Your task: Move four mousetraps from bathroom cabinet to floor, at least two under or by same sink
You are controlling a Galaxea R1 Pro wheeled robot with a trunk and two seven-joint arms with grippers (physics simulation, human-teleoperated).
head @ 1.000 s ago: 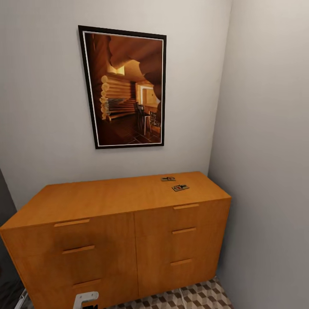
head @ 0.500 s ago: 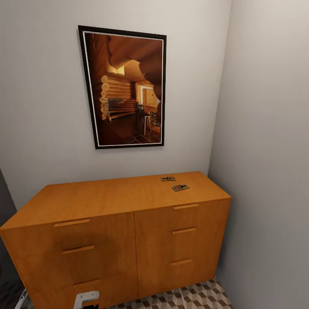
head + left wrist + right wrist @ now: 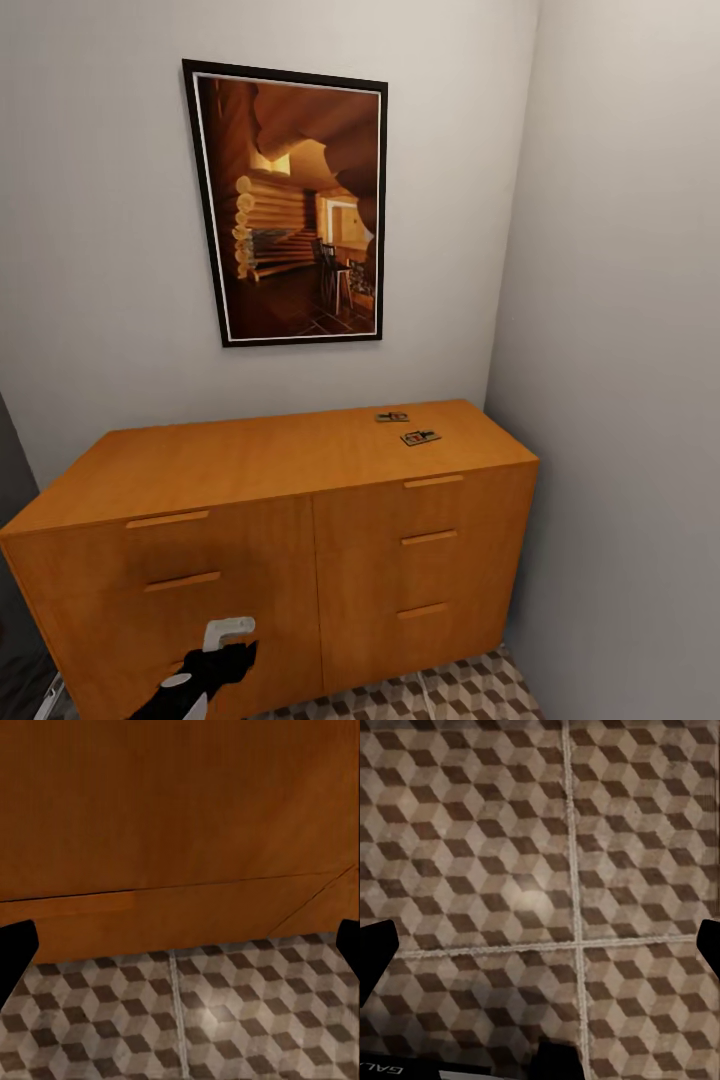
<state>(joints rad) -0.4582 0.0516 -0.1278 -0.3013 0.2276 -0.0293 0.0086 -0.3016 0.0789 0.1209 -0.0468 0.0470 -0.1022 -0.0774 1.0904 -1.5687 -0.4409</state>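
Two mousetraps [image 3: 392,417] [image 3: 420,437], small flat pieces, lie close together on top of the orange-brown cabinet [image 3: 250,460], near its right end. My left arm [image 3: 212,662] reaches up in front of the cabinet's lower left drawers, far below the traps. In the left wrist view my left gripper [image 3: 180,949] is open and empty, facing the cabinet's base [image 3: 180,817] and the bathroom floor [image 3: 225,1020]. My right gripper [image 3: 540,945] is open and empty above the cube-patterned bathroom floor [image 3: 510,832]. The sink is out of view.
The cabinet stands in a corner, its right end against a grey side wall [image 3: 620,400]. A framed picture [image 3: 290,205] hangs on the back wall above it. A strip of tiled floor [image 3: 460,695] lies in front of the cabinet at lower right.
My left arm has risen in front of the cabinet's lower left drawers; more of it shows now. The traps and the camera have not moved.
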